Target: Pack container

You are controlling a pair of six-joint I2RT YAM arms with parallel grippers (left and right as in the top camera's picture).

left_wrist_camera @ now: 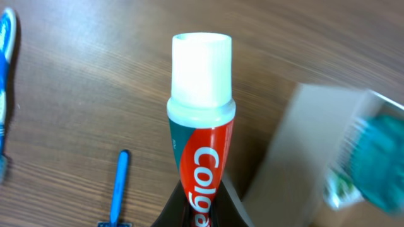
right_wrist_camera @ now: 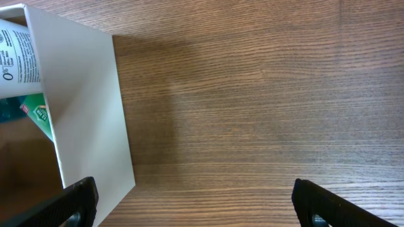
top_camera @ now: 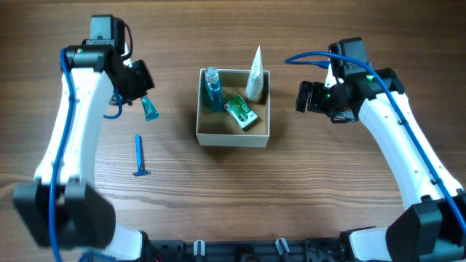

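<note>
The container [top_camera: 233,138], a small square box with white walls, sits mid-table. It holds a blue bottle [top_camera: 212,87], a green packet [top_camera: 242,113] and a white tube [top_camera: 255,73] leaning in its far right corner. My left gripper [top_camera: 143,98] is to the left of the box, above the table, and is shut on a Colgate toothpaste tube [left_wrist_camera: 201,94] with a white cap. The box's near wall [left_wrist_camera: 293,157] shows blurred in the left wrist view. My right gripper [top_camera: 306,97] is open and empty just right of the box, whose wall [right_wrist_camera: 88,113] fills the left of its view.
A blue razor [top_camera: 140,156] lies on the wooden table left of the box, and also shows in the left wrist view [left_wrist_camera: 118,186]. A blue-and-white object [left_wrist_camera: 5,63] is at that view's left edge. Blue cables run along both arms.
</note>
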